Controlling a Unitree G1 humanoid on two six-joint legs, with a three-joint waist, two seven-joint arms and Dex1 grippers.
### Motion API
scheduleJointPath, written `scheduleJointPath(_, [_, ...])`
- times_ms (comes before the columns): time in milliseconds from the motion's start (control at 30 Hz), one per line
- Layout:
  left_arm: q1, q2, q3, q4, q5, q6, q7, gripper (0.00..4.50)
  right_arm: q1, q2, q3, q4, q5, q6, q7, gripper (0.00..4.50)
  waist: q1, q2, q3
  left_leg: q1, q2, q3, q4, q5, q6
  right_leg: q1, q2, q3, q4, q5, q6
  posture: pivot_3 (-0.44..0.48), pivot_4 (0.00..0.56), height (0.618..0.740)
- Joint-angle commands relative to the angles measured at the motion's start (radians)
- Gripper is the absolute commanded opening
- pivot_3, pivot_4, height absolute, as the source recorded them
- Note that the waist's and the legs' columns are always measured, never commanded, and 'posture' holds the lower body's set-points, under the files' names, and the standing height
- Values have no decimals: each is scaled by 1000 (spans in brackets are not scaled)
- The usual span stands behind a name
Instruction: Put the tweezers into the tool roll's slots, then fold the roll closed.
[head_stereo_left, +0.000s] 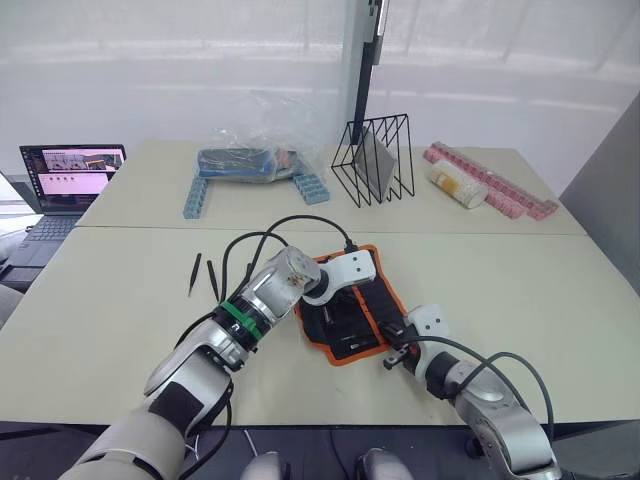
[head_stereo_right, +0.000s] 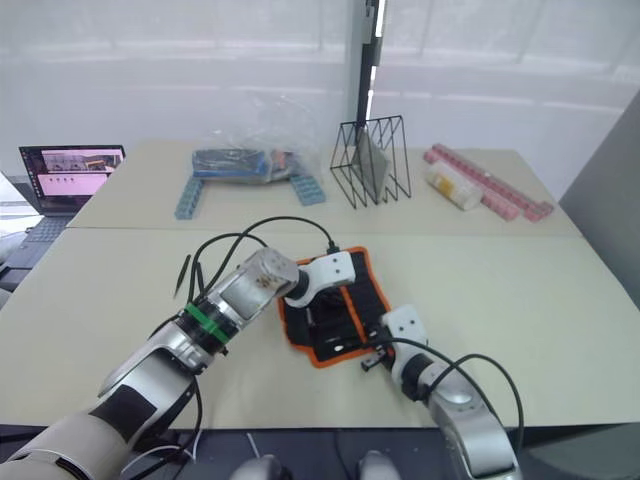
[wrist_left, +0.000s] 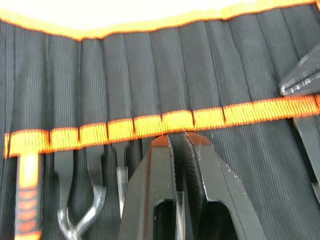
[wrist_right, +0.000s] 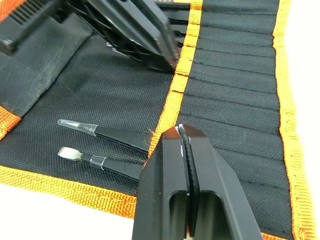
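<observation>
Tool roll (head_stereo_left: 352, 312) open flat on the near table, both grippers down on its slots

Two tweezers (wrist_right: 107, 134) already tucked tail-first into slots (wrist_right: 225, 100) at the roll's near end, clear-capped tips lying side by side on the black lining; two more tweezers (head_stereo_left: 203, 275) loose on the tabletop, well off to the left of the roll. Left gripper (wrist_left: 176, 145) pressed together, tips resting at the orange slot band. Right gripper (wrist_right: 181, 131) likewise pressed together, tips on the same band just beside the two seated tweezers. Farther back: wire rack (head_stereo_left: 373, 158), clear plastic bag (head_stereo_left: 250, 150), blue blocks (head_stereo_left: 197, 192), pink strips (head_stereo_left: 490, 180); laptop (head_stereo_left: 62, 185) on the far left
</observation>
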Motion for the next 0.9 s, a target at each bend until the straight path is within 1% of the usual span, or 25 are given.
scheduleJointPath(33, [8,-22,0,55,38,-35,22,26,43,3,69,12,11,55,23,0,3,0,0,0,0,0,0,0,0,0,0,0,0,0,0,0,150,722])
scheduleJointPath(233, [18,-29,10,76,56,-67,18,26,50,-2,64,3,13,59,23,0,5,-1,-1,0,0,0,0,0,0,1,-1,-1,0,0,0,0,150,722])
scheduleJointPath(333, [18,-22,23,56,54,-48,8,26,51,-2,62,3,12,61,20,0,5,-1,-1,0,0,-1,1,0,0,1,-1,-1,0,0,0,0,150,722])
scheduleJointPath(400, [15,-5,35,28,52,-36,-7,865,45,0,61,11,9,62,17,0,4,-1,-1,0,0,-1,1,0,0,1,-1,-1,0,0,0,0,150,722])
scheduleJointPath(433, [13,8,40,5,52,-29,-14,1112,41,2,62,15,8,62,16,0,3,-1,-1,0,0,-1,1,0,0,1,-1,-1,0,0,0,0,150,722])
scheduleJointPath(467, [11,17,43,-10,54,-25,-19,1547,37,3,62,19,7,62,15,0,1,-1,-1,0,0,-1,0,0,0,0,-1,-1,0,0,0,0,150,722])
scheduleJointPath(500, [9,29,50,-36,52,-12,-25,1796,32,5,63,24,5,62,14,0,-2,-1,-1,-1,0,-1,0,0,0,-1,0,-1,0,0,0,0,150,722])
scheduleJointPath(633, [4,90,80,-171,34,61,-63,3101,15,7,66,42,1,60,12,0,-13,0,0,-2,0,-1,0,0,0,-2,1,0,1,0,0,0,150,722])
scheduleJointPath(667, [5,110,96,-218,22,93,-76,3506,12,7,68,46,0,58,13,0,-16,0,0,-2,0,-1,0,0,0,-2,1,0,1,0,0,0,150,722])
scheduleJointPath(767, [25,167,175,-353,-30,186,-90,4463,7,4,69,56,-1,52,15,0,-21,1,1,-3,1,-1,-1,0,0,-3,1,0,1,0,0,0,150,722])
scheduleJointPath(867, [104,240,318,-488,-101,255,-70,4463,5,-4,70,61,-4,41,21,0,-28,2,1,-2,2,-1,-1,0,0,-3,1,1,1,0,0,0,150,722])
scheduleJointPath(900, [149,263,379,-536,-129,268,-60,4463,4,-6,68,64,-4,38,23,0,-28,2,1,-1,3,-1,-1,0,0,-3,1,1,1,0,-1,0,150,722])
